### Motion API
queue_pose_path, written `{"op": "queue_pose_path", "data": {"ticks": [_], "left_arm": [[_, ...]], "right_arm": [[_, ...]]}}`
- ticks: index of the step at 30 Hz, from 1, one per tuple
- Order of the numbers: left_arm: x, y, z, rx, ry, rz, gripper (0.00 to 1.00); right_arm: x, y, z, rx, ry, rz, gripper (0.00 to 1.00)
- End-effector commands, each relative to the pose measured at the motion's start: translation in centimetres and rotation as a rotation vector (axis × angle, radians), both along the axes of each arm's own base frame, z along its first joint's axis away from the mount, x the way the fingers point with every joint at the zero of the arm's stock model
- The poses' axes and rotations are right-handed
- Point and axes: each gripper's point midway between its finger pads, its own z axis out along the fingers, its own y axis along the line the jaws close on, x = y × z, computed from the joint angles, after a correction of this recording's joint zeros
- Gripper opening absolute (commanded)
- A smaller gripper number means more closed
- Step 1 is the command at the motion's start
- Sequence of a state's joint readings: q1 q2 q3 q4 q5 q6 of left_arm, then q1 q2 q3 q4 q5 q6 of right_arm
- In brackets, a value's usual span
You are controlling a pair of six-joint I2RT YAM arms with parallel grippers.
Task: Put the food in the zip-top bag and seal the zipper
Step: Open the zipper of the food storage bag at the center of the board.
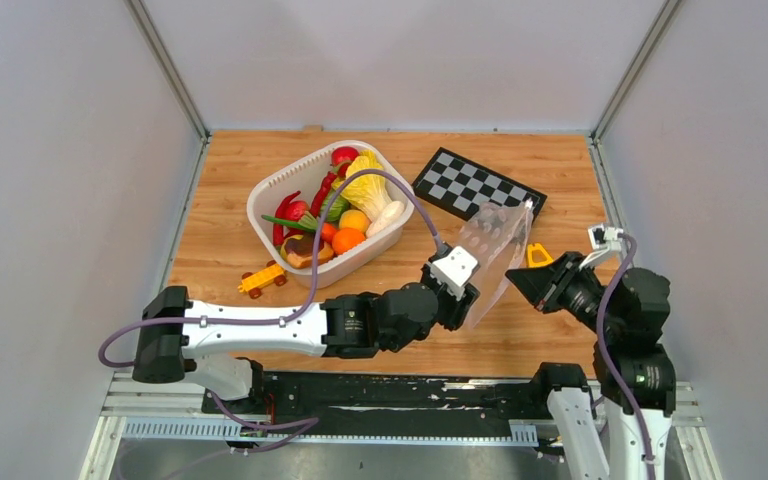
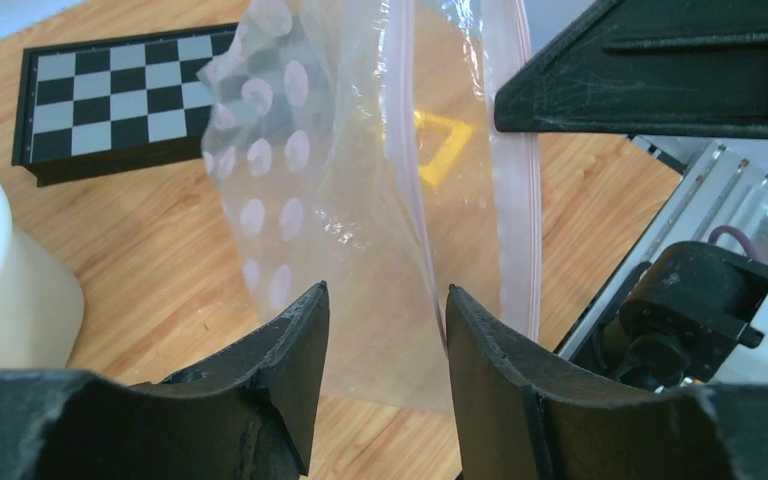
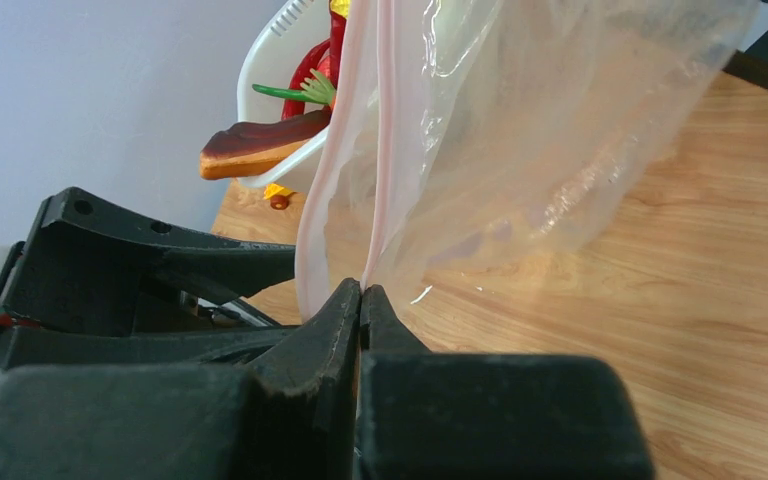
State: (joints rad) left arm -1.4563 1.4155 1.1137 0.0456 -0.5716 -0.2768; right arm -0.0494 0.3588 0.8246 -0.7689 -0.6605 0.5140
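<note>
The clear dotted zip-top bag (image 1: 495, 248) hangs upright above the table between my two grippers. My right gripper (image 1: 518, 281) is shut on one side of its pale pink zipper (image 3: 385, 150), pinched at the fingertips (image 3: 362, 291). The other zipper strip (image 3: 318, 215) hangs loose, so the mouth gapes. My left gripper (image 1: 466, 292) is open, and its fingers (image 2: 295, 345) straddle the bag (image 2: 360, 210) near a zipper strip (image 2: 415, 215) without closing on it. The food (image 1: 335, 205) lies piled in the white basket (image 1: 265, 195). The bun (image 3: 260, 145) and a red chilli (image 3: 310, 70) show in the right wrist view.
A checkerboard (image 1: 478, 185) lies behind the bag at the back right. A yellow toy car (image 1: 263, 280) sits in front of the basket. A small yellow object (image 1: 538, 256) lies on the table by the right gripper. The right finger (image 2: 660, 70) crosses the left wrist view.
</note>
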Motion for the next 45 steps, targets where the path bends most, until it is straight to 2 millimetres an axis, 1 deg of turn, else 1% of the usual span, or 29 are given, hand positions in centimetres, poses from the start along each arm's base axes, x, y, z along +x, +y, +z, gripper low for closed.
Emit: {"op": "queue_pose_path", "data": {"ticks": [1,6,9,13,15,17,18,20,23,24,25,26,29,32,33,36,38,39,41,42,43,45], "left_arm": [[1.4,-0.7,4.0,-0.097,-0.036,0.024,0.55],[2.0,-1.8,5.2,-0.166,-0.005,-0.029,0.55],[2.4,-2.3,5.1,-0.177,0.014,-0.047,0.55],[2.7,-2.8,4.1,-0.203,0.058,-0.073,0.54],[2.6,-3.1,3.6,-0.214,0.083,-0.095,0.54],[3.0,-3.1,3.1,-0.231,0.105,-0.094,0.53],[3.1,-3.1,2.8,-0.235,0.118,-0.100,0.53],[3.2,-2.9,2.2,-0.233,0.137,-0.100,0.49],[3.5,-1.8,1.3,-0.234,0.153,-0.085,0.39],[3.5,-1.3,0.9,-0.226,0.156,-0.077,0.35],[3.5,-0.6,0.9,-0.223,0.157,-0.063,0.33],[3.4,0.2,0.3,-0.208,0.160,-0.051,0.31],[3.7,3.2,-1.7,-0.158,0.162,0.017,0.29],[4.0,6.1,-3.2,-0.125,0.152,0.086,0.23],[4.1,6.8,-3.3,-0.120,0.147,0.102,0.22],[4.1,8.1,-4.3,-0.091,0.146,0.128,0.17],[4.2,8.8,-5.3,-0.069,0.151,0.150,0.13],[4.3,9.2,-5.9,-0.060,0.155,0.166,0.11],[4.6,10.1,-6.9,-0.049,0.164,0.201,0.10],[4.7,10.5,-7.3,-0.043,0.166,0.214,0.09],[4.9,10.9,-7.6,-0.036,0.167,0.227,0.09],[5.2,11.6,-7.9,-0.021,0.169,0.252,0.08]], "right_arm": [[0.2,-0.5,2.4,-0.108,-0.043,0.021,0.00],[0.5,-0.4,3.3,-0.141,-0.015,0.059,0.00],[0.7,-0.7,3.3,-0.173,0.015,0.066,0.00],[1.0,-0.2,2.0,-0.171,0.064,0.121,0.00],[1.6,-0.2,1.2,-0.181,0.089,0.129,0.00],[2.1,0.2,1.0,-0.189,0.105,0.155,0.00],[2.0,1.0,0.9,-0.195,0.109,0.202,0.00],[2.4,2.0,0.1,-0.227,0.130,0.239,0.00],[3.4,4.4,-1.9,-0.290,0.173,0.286,0.00],[3.8,5.1,-2.2,-0.310,0.180,0.275,0.00],[4.1,5.6,-2.7,-0.332,0.188,0.264,0.00],[4.5,6.0,-3.0,-0.349,0.187,0.252,0.00],[5.3,6.5,-2.7,-0.340,0.168,0.212,0.00],[5.2,7.4,-1.9,-0.275,0.134,0.225,0.00],[5.2,7.7,-1.9,-0.263,0.130,0.228,0.00],[5.1,8.4,-3.5,-0.261,0.162,0.221,0.00],[5.1,8.6,-4.8,-0.267,0.193,0.181,0.00],[5.1,8.7,-5.0,-0.258,0.192,0.162,0.00],[4.7,9.6,-4.6,-0.189,0.171,0.162,0.00],[4.5,10.3,-3.9,-0.136,0.138,0.173,0.00],[4.0,10.7,-3.7,-0.104,0.128,0.182,0.00],[3.2,11.3,-2.6,-0.058,0.073,0.191,0.00]]}}
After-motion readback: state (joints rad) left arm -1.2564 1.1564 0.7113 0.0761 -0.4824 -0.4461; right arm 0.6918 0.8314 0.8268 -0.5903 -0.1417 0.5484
